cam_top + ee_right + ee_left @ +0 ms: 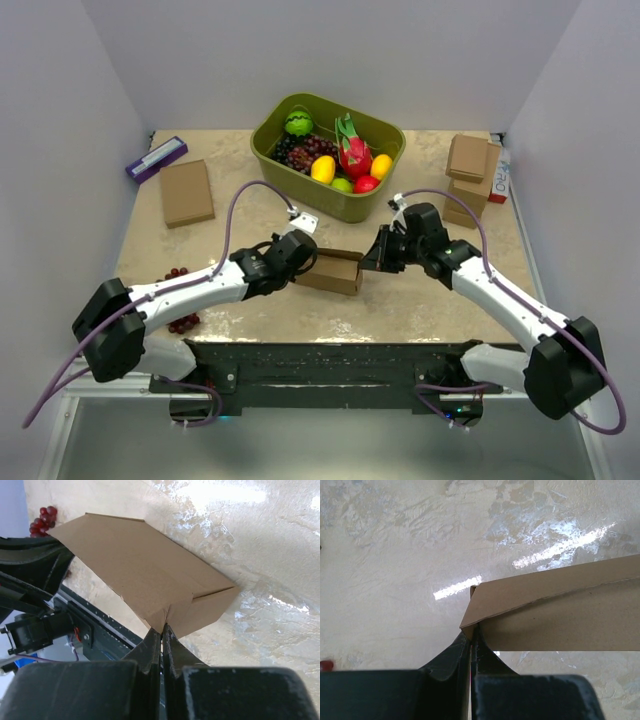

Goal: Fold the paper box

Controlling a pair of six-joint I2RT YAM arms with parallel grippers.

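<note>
While both hands pinch opposite ends of the paper box (330,271), the job looks to be in its closing stage: the cardboard already has the shape of a shallow box with a broad panel laid over the top. It lies midway along the width of the table (400,305), nearer the near edge than the far one, just in front of the green fruit basket (268,148).

The left hand (311,263) is clenched on the box's left end. Its wrist view shows the fingertips (461,649) pressed together on the corner where the top panel meets the wall below it. The right hand (369,262) is clenched likewise on the right end, its tips closed on a corner of the cardboard.

In the left wrist view the top panel rides a little above the side wall, the gap widening away from the pinched corner, so I judge that the lid is not fully seated. Whether the box rests on the table or is lifted slightly I cannot tell.

The next move would call for pressing the lid flat and tucking its edge into the body, with one hand steadying the box so the thin card neither slides nor buckles. The flat brown box (187,192) near the left edge and the stack of small boxes (467,160) by the far right corner play no part.
</note>
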